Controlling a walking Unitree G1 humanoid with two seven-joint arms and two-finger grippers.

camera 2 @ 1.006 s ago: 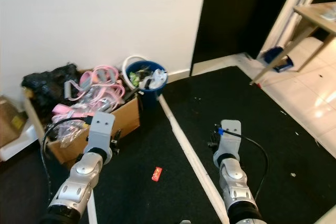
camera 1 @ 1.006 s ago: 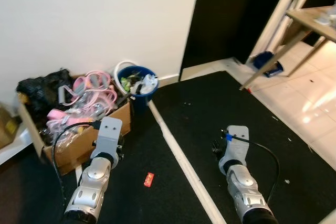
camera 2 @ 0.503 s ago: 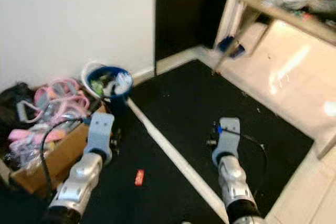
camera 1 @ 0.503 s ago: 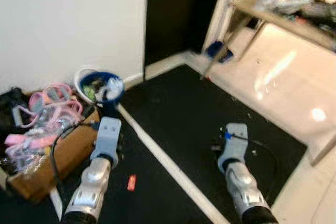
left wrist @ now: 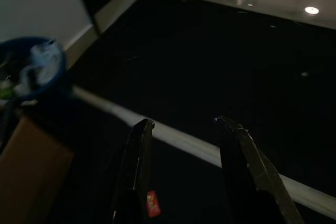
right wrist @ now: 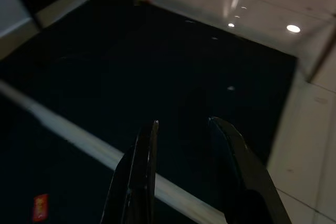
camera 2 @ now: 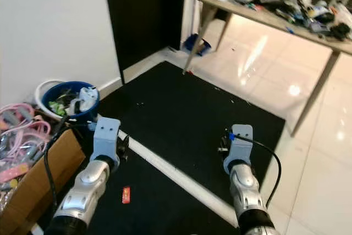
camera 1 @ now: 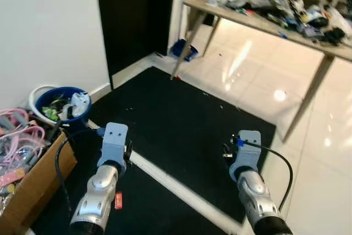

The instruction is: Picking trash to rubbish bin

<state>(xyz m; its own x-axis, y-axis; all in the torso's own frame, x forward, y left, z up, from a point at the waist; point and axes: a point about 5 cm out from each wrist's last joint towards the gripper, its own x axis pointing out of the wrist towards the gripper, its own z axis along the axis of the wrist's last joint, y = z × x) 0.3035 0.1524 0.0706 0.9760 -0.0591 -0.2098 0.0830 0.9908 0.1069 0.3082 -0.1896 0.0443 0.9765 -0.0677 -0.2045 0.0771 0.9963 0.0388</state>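
Observation:
A small red wrapper [camera 2: 126, 194] lies on the black mat, just beside my left forearm. It also shows low in the left wrist view as the red wrapper [left wrist: 152, 204], near one finger. The blue rubbish bin [camera 1: 61, 103], full of scraps, stands against the white wall at the far left. My left gripper [left wrist: 184, 123] hangs open above the mat with nothing between its fingers. My right gripper [right wrist: 182, 123] is open too and holds nothing, over the mat near its tiled edge. Both arms reach forward, low in the eye views.
A cardboard box [camera 1: 27, 182] with pink items sits at the left edge. A white strip [camera 1: 176, 182] crosses the mat between my arms. A cluttered wooden table [camera 1: 264, 23] stands on shiny tiles at the right, a blue object [camera 1: 184, 49] by its leg. A dark doorway lies ahead.
The whole view has swung to the right: box and bin slid left, the table and tiles came into view. Both arms keep the same posture.

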